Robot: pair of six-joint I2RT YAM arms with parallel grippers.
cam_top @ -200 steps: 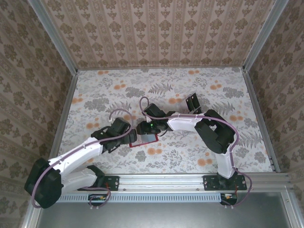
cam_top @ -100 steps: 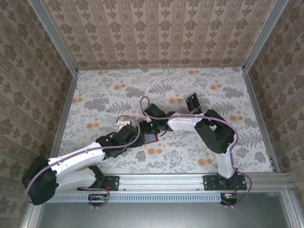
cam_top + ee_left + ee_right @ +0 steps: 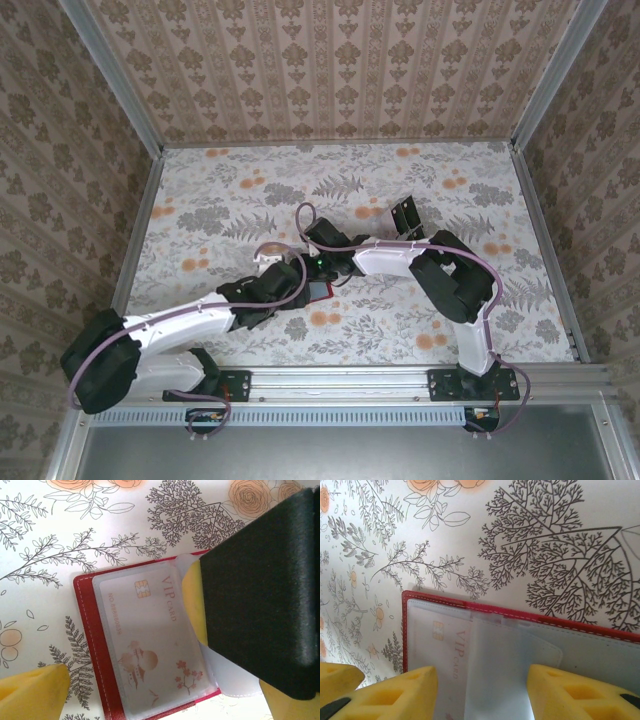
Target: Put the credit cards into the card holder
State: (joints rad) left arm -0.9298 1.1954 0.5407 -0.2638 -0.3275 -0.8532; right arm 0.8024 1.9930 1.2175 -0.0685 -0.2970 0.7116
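**A:** Where does it all lie?

**B:** The card holder (image 3: 87,630) is open on the bench (image 3: 400,180), a little left of middle and nearer the near edge. One credit card (image 3: 150,640), pale with "VIP card" lettering, sits under its clear sleeve (image 3: 117,695).

**A:** And the hands?

**B:** The left hand (image 3: 165,687) hangs over the holder, spread wide and grasping nothing. The right hand (image 3: 482,692) is half spread with its pads (image 3: 395,690) down on the holder's other half. A loose clear flap (image 3: 510,650) lies between them, and I can see nothing pinched.

**A:** What worries you?

**B:** I judge the right hand is what keeps the holder flat. If it lifts or slides, the cover could fold back over the seated card. The foam could also drag the flap and pull the whole holder askew.

**A:** Anything else?

**B:** The hands are crowded together. If the left one comes down carelessly, it may knock the right. It could also catch the sleeve's open edge and draw the card back out.
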